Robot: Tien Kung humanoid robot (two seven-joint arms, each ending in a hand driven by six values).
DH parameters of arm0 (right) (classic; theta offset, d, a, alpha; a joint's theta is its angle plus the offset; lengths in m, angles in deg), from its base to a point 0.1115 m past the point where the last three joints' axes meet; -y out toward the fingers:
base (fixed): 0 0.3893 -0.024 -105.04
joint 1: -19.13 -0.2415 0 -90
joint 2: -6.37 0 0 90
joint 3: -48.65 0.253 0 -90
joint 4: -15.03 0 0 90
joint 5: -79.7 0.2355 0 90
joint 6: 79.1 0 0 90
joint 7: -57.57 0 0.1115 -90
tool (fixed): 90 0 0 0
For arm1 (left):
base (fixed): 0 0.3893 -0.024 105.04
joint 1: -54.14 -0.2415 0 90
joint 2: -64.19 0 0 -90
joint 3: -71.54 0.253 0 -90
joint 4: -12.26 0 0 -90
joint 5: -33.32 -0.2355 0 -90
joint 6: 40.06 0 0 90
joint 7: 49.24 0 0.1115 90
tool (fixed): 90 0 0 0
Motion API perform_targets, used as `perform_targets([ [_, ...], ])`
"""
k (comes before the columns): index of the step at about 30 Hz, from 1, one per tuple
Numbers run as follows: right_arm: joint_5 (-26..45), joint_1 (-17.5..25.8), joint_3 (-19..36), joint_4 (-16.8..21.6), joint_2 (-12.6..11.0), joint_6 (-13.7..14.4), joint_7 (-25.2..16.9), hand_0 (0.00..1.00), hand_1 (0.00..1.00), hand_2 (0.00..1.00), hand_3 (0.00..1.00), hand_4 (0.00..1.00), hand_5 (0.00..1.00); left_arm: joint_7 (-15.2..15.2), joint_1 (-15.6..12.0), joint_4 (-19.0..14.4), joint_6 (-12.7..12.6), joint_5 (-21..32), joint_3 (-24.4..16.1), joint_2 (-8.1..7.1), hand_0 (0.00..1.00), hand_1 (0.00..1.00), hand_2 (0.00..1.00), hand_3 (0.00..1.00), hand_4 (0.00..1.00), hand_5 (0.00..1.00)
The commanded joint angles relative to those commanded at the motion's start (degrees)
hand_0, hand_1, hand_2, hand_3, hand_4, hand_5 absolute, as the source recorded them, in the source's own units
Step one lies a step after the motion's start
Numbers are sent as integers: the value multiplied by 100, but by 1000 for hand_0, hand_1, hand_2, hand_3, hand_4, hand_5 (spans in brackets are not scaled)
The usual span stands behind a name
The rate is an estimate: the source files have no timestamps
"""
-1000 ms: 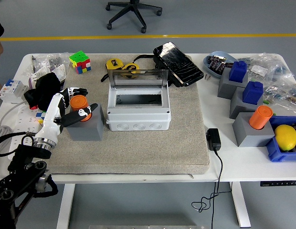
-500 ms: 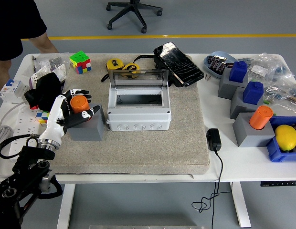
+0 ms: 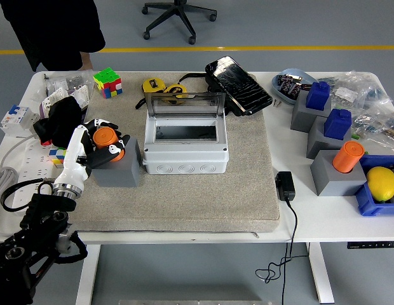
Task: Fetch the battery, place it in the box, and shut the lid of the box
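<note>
The battery (image 3: 107, 138), an orange cylinder, stands upright in a grey block (image 3: 118, 167) at the left of the mat (image 3: 203, 197), just beside the box (image 3: 185, 147). It is enclosed by the left robot hand (image 3: 100, 143): the fingers (image 3: 103, 122) are curled round its far side and the thumb is pressed against its near side, so a grasp appears to be made, though it is not yet lifted out. The battery is judged rigid and fairly light, with a smooth round wall that may slip; it is best gripped low on the exposed sides, just above the block, and drawn straight up so that it does not jam in its socket.

The box is open, its clear lid (image 3: 183, 103) raised at the far edge, and its cavity looks shallow. The padded mat offers a soft, forgiving surface. The white tabletop (image 3: 311, 216) is crowded at its edges with a puzzle cube (image 3: 107, 82), further grey blocks (image 3: 335, 173) and a blue bin (image 3: 373, 197). A person (image 3: 54, 28) in dark clothes stands at the far left corner. The floor beyond is grey, with an office chair (image 3: 178, 14).
</note>
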Motion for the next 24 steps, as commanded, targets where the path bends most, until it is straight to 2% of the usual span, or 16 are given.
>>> perform_targets([
  [1,2,0,-9,-1,-3,1,2,582,644,656,544,870,408,-2,7,-13,-9,-11,-11,-1,292,316,328,346,742,2],
  [12,12,-9,-10,-1,5,-1,3,583,644,656,544,870,408,1,39,-14,-34,-44,-13,7,272,294,315,315,715,2],
  [13,13,-9,-13,-2,5,-1,4,582,644,657,544,870,408,2,39,-15,-33,-44,-13,8,239,228,262,248,623,2],
  [18,14,-8,-18,0,3,2,1,582,644,657,544,870,408,-36,48,-30,-30,-33,-21,10,239,228,262,248,623,2],
  [19,15,-9,-19,0,2,2,0,582,644,657,543,870,408,-45,49,-36,-30,-34,-23,9,208,160,185,182,450,2],
  [24,12,-13,-24,2,3,15,-26,582,644,657,543,870,408,-70,51,-159,-34,-66,-47,4,208,160,185,182,450,2],
])
